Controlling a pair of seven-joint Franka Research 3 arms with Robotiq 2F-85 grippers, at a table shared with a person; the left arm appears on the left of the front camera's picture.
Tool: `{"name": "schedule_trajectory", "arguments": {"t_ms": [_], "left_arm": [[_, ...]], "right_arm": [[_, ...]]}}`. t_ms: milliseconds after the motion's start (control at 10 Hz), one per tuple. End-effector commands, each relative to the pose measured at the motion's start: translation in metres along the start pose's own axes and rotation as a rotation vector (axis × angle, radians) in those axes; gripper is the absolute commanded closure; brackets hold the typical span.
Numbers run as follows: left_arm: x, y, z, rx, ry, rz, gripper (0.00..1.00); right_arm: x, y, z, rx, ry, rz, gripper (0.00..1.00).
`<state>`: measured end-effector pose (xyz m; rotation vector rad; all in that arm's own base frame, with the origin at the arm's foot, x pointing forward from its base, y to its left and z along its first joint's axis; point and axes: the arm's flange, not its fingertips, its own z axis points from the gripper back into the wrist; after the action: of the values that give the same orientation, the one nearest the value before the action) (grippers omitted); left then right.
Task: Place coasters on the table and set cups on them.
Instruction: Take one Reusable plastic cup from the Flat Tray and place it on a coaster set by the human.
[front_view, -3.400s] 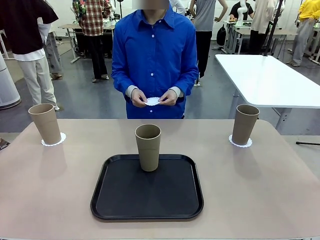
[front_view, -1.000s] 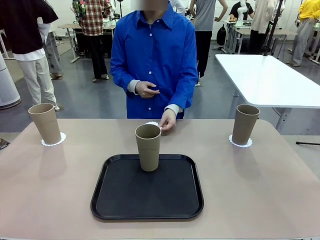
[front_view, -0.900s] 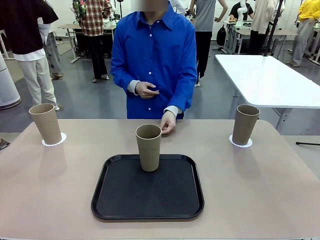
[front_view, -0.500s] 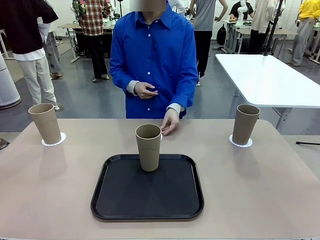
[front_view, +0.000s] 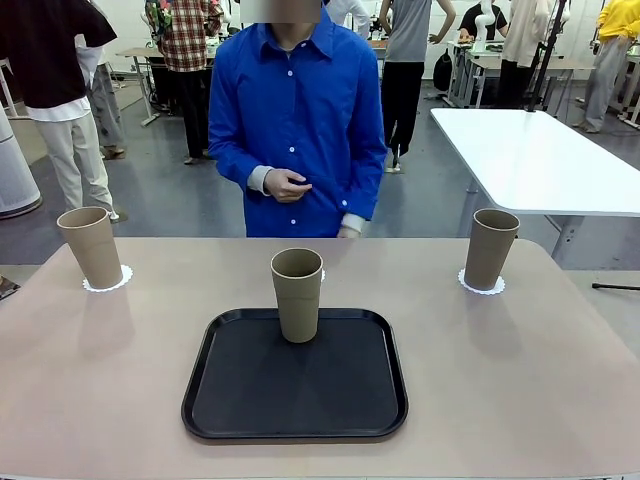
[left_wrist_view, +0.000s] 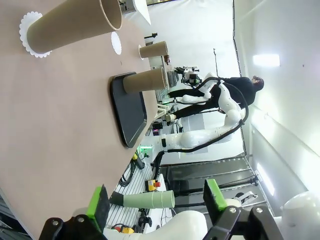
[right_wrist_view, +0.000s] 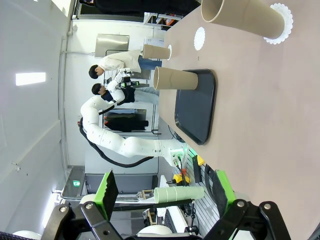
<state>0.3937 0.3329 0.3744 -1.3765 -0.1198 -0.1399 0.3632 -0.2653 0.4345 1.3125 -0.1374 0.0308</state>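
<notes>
Three tan cups stand in the front view. The left cup (front_view: 90, 245) sits on a white coaster (front_view: 108, 281), and the right cup (front_view: 491, 248) sits on another coaster (front_view: 481, 286). The middle cup (front_view: 297, 294) stands on the black tray (front_view: 294, 390). A third coaster (front_view: 321, 273) lies bare on the table (front_view: 520, 380) just behind the middle cup, also seen as a bare coaster (left_wrist_view: 116, 43) and a bare coaster (right_wrist_view: 199, 38). My left gripper (left_wrist_view: 156, 202) and right gripper (right_wrist_view: 164, 189) are open, holding nothing, far from the cups. The person's hand (front_view: 348, 230) is at the far table edge.
A white table (front_view: 530, 160) stands at the back right, beyond the beige one. Other people stand farther off in the room. The person in the blue shirt (front_view: 300, 110) stands at the far side, one hand (front_view: 287, 185) held at the waist.
The person laid the third coaster on the table behind the middle cup, then drew the hand back to the far edge. Cups, tray and my right gripper have not moved, but my left gripper has.
</notes>
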Motion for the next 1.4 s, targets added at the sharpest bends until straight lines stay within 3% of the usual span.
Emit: {"name": "schedule_trajectory", "arguments": {"t_ms": [0,1300], "left_arm": [[-0.0015,-0.0035,-0.0008,0.001,-0.004,-0.003,0.00],[-0.0015,-0.0035,-0.0008,0.001,-0.004,-0.003,0.00]], "right_arm": [[0.0009,0.0007,-0.0001,-0.004,-0.001,-0.011,0.00],[0.0000,0.0000,0.0000,0.000,0.000,0.000,0.00]]}}
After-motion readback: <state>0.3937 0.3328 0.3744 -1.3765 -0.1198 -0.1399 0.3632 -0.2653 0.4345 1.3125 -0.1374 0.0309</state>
